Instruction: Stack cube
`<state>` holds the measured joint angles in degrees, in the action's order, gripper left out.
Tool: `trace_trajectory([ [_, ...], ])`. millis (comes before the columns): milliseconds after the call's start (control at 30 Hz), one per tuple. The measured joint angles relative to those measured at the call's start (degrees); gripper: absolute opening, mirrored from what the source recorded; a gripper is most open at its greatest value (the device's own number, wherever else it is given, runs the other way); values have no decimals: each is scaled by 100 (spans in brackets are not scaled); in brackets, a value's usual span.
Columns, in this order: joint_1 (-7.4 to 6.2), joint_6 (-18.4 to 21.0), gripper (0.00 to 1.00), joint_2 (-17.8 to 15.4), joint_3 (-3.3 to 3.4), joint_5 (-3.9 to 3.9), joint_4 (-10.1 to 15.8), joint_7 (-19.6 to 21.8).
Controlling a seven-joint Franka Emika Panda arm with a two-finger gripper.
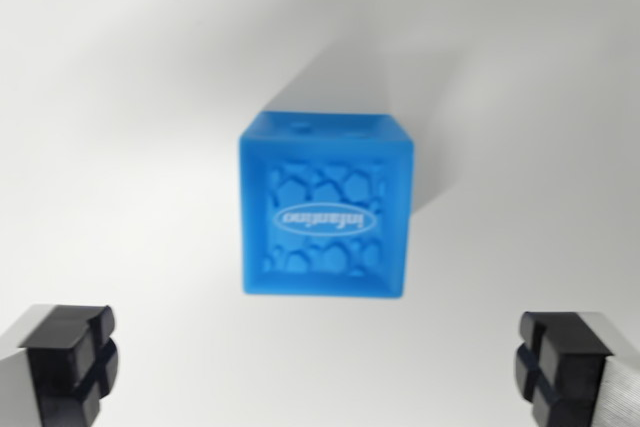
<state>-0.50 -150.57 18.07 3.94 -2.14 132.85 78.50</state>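
Start from your gripper [322, 367]: its two dark padded fingers sit at the bottom corners of the wrist view, one finger [68, 355] at the left and the other at the right, spread wide apart with nothing between them. The jaws are fully parted and empty.

Look outward from there and you find the blue cube [325, 209] straight ahead, resting on the plain white table [120, 97]. It lies just beyond the line joining your fingertips, on the far side of them, and almost exactly on the midline, perhaps a touch to the right. It touches neither finger, with clear white surface on both sides.

That centring is what your coming move turns on. The cube has no long axis to speak of; what matters is that its patterned face with the white oval logo looks toward the camera and its left and right sides run nearly square to your fingers, so they appear to face the pads flatly.

You likely need only a straight advance to bring the fingers alongside those two sides, with little or no sideways shift or twist. No second cube shows in this view, so you cannot tell where the stacking spot is.
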Motion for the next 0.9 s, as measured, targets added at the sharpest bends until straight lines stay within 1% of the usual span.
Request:
trace_trajectory([
  [167,6,-287,100,322,-19,-49,-25,-16],
  [367,36,-562,100,649,-56,-83,-85,-38],
  [600,73,-810,100,974,-100,-96,-158,-52],
  [900,126,-1018,100,1261,-153,-97,-241,-54],
])
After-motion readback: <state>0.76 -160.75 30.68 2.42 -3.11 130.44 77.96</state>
